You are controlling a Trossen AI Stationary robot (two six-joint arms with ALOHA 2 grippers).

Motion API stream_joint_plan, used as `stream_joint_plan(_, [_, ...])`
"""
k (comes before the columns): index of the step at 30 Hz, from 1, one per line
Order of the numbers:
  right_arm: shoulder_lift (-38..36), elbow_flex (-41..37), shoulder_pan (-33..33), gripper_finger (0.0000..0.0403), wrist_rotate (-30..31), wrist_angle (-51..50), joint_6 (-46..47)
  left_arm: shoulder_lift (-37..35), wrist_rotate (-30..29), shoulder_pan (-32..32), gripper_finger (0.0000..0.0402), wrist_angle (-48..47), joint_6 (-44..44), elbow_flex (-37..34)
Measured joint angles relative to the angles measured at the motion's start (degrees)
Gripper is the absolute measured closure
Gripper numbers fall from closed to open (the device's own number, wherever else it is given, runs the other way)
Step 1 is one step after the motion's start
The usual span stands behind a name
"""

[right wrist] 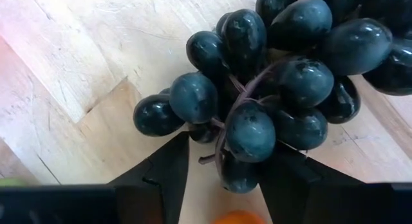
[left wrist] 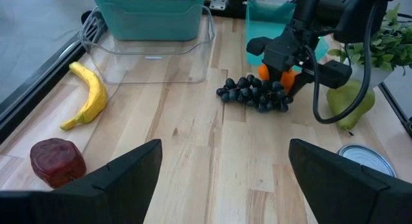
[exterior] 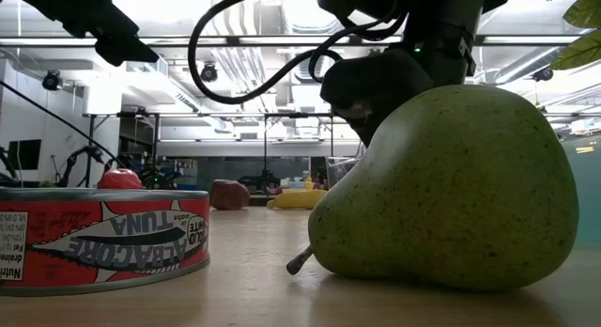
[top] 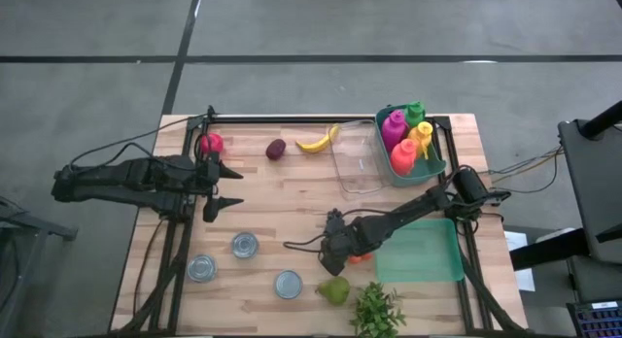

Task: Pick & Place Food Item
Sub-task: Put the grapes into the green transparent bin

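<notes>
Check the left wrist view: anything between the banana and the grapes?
Nothing. In the left wrist view only bare table lies between the banana and the grapes; the clear tray sits beyond that stretch.

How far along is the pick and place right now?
Done: nothing placed; the green tray looks bare.
In hand: the right end effector is down over the grape bunch, fingers either side of it on the wood, closing, grapes not lifted.
Left: grip, lift, carry and place. The left end effector waits open high over the table's left side.
</notes>
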Motion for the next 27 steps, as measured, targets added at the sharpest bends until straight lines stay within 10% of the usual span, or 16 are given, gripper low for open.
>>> stream_joint_plan(12, [0.02,-0.04,-0.04,0.0373,-0.18,-0.02,0.02,0.0,-0.02,0.02,0.0058,0.0,0.0,0.0])
stream_joint_plan(27, [-3.38,1.37,-0.02,0.0389,0.44,-0.16,-3.88,0.0,0.01,0.0,0.0058,-0.04,0.0,0.0])
